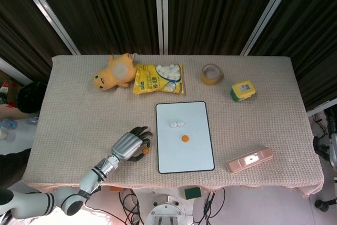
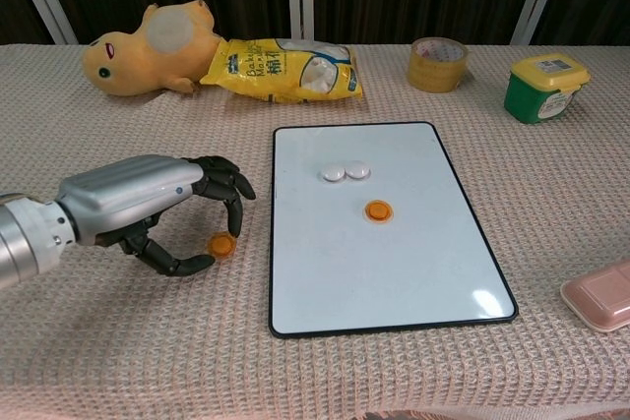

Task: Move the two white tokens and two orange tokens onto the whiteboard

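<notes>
The whiteboard [image 1: 184,157] [image 2: 394,268] lies flat at the table's middle front. Two white tokens [image 1: 177,124] [image 2: 346,173] sit side by side on its upper half. One orange token [image 1: 185,138] [image 2: 378,210] rests just below them. My left hand [image 1: 126,146] [image 2: 148,199] hovers left of the board, fingers curled down. A second orange token [image 1: 145,150] [image 2: 223,244] is pinched between a fingertip and the thumb, slightly tilted, just off the board's left edge. Neither view shows my right hand.
At the back stand a yellow plush animal [image 1: 113,73] [image 2: 148,46], a yellow snack bag [image 1: 158,78] [image 2: 285,68] and a tape roll [image 1: 211,74] [image 2: 437,63]. A green tub with a yellow lid [image 1: 243,90] [image 2: 547,88] sits right. A pink case [image 1: 249,159] [image 2: 600,297] lies front right.
</notes>
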Motion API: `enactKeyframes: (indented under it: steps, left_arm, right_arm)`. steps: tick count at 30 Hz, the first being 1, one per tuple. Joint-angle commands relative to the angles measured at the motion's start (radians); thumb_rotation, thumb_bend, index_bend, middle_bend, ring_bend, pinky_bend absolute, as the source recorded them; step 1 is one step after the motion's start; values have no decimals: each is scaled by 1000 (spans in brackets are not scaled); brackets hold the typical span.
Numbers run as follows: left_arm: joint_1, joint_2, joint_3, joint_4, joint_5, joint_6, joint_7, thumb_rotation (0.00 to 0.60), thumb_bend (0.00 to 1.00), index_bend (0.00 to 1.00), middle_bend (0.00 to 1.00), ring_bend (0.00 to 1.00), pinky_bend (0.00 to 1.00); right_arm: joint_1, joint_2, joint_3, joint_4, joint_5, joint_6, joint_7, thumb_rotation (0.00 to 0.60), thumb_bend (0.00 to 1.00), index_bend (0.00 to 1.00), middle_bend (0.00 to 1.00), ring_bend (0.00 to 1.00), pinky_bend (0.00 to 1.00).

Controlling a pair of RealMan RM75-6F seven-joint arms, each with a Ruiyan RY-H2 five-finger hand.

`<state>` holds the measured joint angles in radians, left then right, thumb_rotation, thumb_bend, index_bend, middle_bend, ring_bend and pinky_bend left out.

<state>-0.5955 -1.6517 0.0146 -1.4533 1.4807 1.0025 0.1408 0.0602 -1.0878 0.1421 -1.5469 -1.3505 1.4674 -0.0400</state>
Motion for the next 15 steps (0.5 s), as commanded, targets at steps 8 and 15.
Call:
enactKeyframes:
  steps: [8, 15]
  left_arm:
    - [-82, 6, -71, -96, -3, -53, 107, 600, 317, 531, 193, 53, 137]
    - [-188, -70, -169, -77, -165, -184, 248, 600, 317, 532, 193, 53, 137]
  right_arm:
    - [5, -4, -1, -4, 1, -6, -11, 600, 477, 0, 0, 0, 0]
    - [2, -1, 3, 3, 11, -6, 1, 600, 477, 0, 0, 0, 0]
